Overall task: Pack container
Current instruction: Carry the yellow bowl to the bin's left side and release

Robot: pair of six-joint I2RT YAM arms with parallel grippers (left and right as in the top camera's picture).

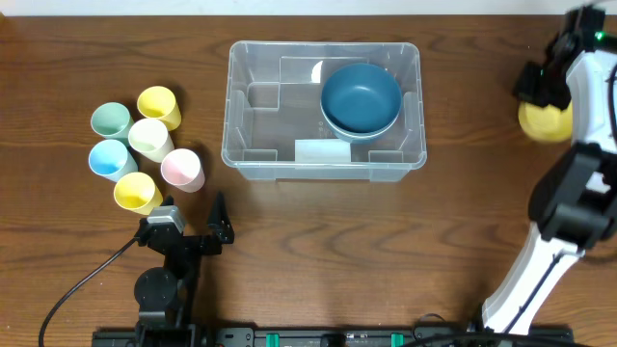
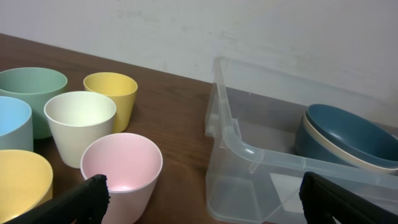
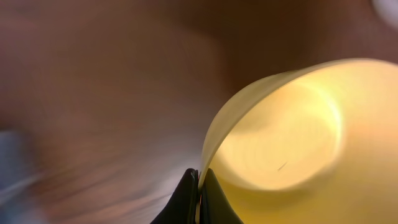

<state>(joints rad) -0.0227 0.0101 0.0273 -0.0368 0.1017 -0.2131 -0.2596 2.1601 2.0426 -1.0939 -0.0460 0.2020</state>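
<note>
The clear plastic container [image 1: 253,72] sits at the table's middle back and holds a blue bowl [image 1: 360,96] nested in a cream bowl at its right end. In the left wrist view the container [image 2: 231,134] is on the right with the blue bowl [image 2: 348,134] inside. My right gripper [image 1: 538,85] is at the far right, shut on the rim of a yellow bowl [image 1: 546,120]; the wrist view shows the fingers [image 3: 199,186] pinching the yellow rim [image 3: 292,137]. My left gripper [image 1: 198,231] is open and empty, raised near the front left, its fingers [image 2: 199,202] wide apart.
Several cups stand at the left: green [image 1: 110,120], yellow [image 1: 159,106], cream [image 1: 150,138], blue [image 1: 109,159], pink [image 1: 182,170] and another yellow [image 1: 137,193]. The pink cup [image 2: 121,171] is just ahead of my left gripper. A cable runs at the front left.
</note>
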